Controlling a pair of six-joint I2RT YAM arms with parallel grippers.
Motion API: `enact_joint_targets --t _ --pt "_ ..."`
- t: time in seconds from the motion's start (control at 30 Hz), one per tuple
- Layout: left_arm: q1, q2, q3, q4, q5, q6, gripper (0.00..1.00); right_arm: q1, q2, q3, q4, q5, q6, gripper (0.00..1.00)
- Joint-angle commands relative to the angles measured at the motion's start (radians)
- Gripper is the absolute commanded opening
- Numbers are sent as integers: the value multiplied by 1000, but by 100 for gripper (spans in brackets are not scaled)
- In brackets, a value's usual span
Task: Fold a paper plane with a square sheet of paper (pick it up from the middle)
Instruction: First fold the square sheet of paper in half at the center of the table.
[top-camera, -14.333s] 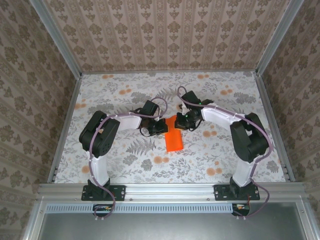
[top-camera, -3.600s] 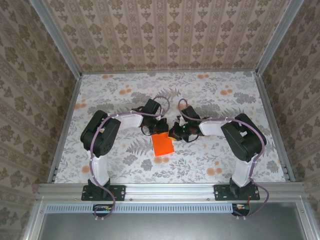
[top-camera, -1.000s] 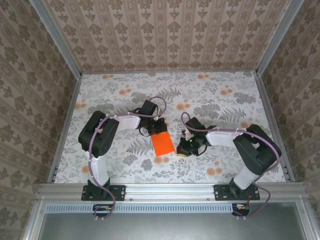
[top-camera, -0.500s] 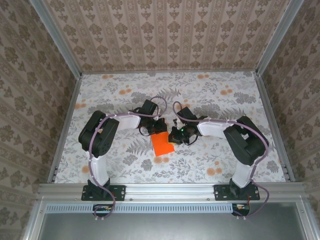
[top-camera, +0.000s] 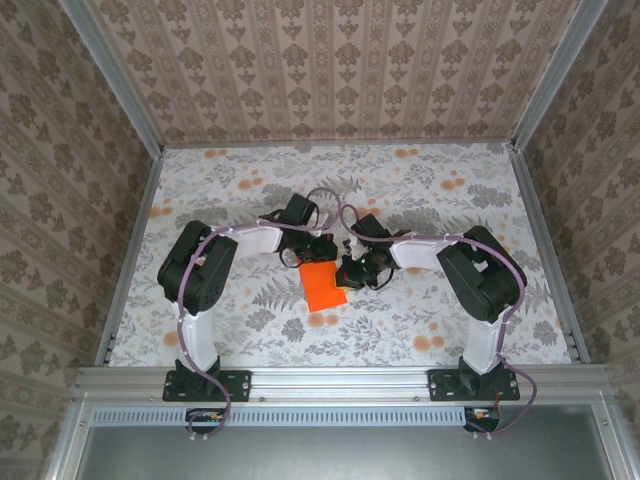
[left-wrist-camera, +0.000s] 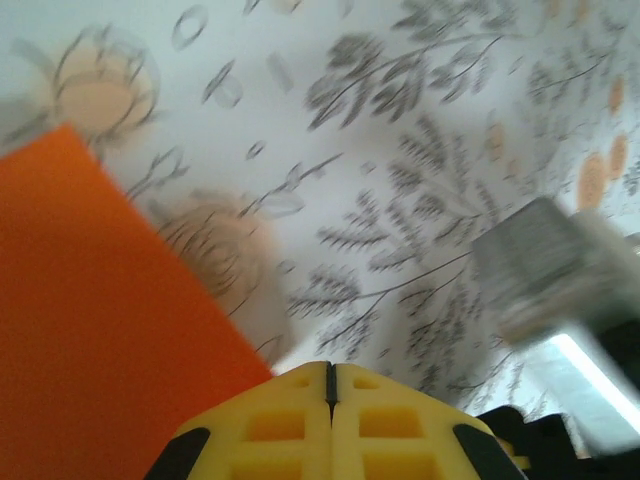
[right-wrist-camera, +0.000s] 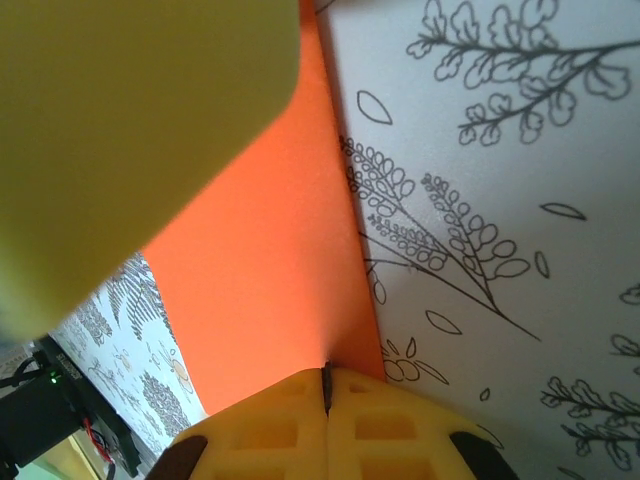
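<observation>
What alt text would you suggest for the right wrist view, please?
An orange sheet of paper lies on a leaf-printed tablecloth, its straight edge running down to the shut yellow right tool at the bottom. A blurred pale yellow shape covers the upper left.

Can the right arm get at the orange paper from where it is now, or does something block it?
Probably yes. The right end effector, shut, is at the edge of the orange paper, with nothing between them. The left end effector, also shut, sits at another edge.
</observation>
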Motion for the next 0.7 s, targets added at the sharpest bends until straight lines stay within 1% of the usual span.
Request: enact_joint_targets --t 0.0,0.17,0.4,0.67 --pt "-1 33 40 -12 14 49 0 -8 27 -29 -60 27 -22 0" --pt "12 60 38 -37 -15 62 0 -9 17 -40 -65 29 -22 0" --pt "33 90 38 -47 -26 76 0 -11 4 -52 -75 23 -23 0" --pt "73 109 67 -87 -53 120 0 -11 -3 -100 -134 13 -59 0"
